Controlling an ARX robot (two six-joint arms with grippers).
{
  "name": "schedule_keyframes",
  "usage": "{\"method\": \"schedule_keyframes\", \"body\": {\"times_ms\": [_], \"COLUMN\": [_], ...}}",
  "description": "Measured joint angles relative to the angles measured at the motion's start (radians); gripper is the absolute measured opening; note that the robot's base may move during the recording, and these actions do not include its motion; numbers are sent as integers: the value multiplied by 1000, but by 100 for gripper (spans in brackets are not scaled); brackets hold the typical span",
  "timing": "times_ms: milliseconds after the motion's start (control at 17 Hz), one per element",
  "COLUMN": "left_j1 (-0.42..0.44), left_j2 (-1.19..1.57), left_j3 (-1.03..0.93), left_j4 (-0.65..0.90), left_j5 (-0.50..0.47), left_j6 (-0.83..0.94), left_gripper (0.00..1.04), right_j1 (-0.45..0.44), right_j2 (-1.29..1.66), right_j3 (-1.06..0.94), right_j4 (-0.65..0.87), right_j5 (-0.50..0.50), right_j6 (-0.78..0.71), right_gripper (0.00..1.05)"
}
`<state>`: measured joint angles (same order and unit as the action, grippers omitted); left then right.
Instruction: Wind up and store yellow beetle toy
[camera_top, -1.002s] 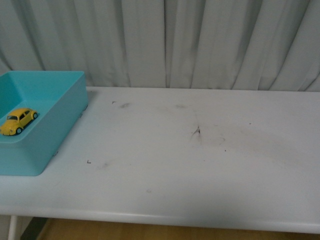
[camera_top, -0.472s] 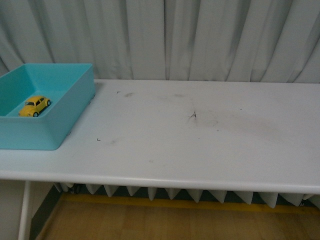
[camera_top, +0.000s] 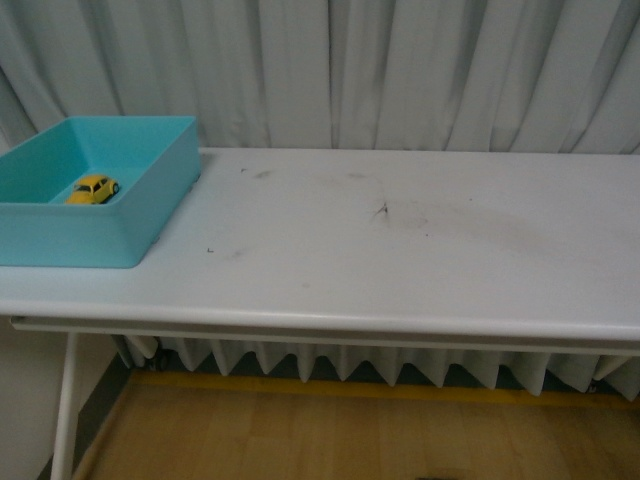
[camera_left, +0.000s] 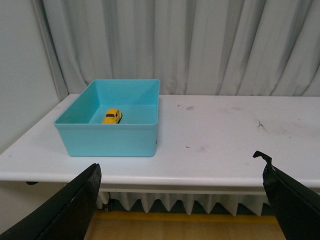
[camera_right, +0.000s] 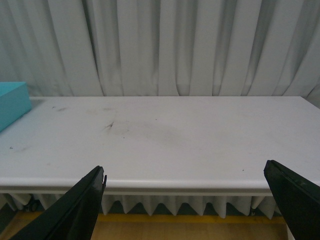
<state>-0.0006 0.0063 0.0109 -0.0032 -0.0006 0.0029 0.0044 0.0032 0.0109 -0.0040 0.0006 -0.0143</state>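
I'm seeing soft, even, rather dim light with a cool cast and no glare on the white table (camera_top: 400, 260). The front view is slightly blurred. Both wrist views are sharper, though their near black fingers (camera_left: 65, 210) go dark and featureless.

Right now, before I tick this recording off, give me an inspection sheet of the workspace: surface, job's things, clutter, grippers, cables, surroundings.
Surface: white table, bare apart from dark scuffs and smudges near its middle.
Job's things: yellow beetle toy sits upright on its wheels inside the turquoise bin at the table's left end.
Clutter: nothing seen.
Grippers: left gripper and right gripper both have jaws wide open, empty, back from the table's front edge.
Cables: nothing seen.
Surroundings: pale pleated curtain behind the table, wooden floor below.
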Motion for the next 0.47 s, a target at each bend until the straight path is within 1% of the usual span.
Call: {"method": "schedule_keyframes", "body": {"times_ms": [472], "left_j1": [0], "left_j2": [0], "left_j3": [0], "left_j4": [0], "left_j5": [0], "left_j6": [0], "left_gripper": [98], "right_j1": [0], "right_j2": [0], "right_j3": [0], "right_j4": [0], "right_j5": [0], "right_j6": [0], "right_gripper": [98]}}
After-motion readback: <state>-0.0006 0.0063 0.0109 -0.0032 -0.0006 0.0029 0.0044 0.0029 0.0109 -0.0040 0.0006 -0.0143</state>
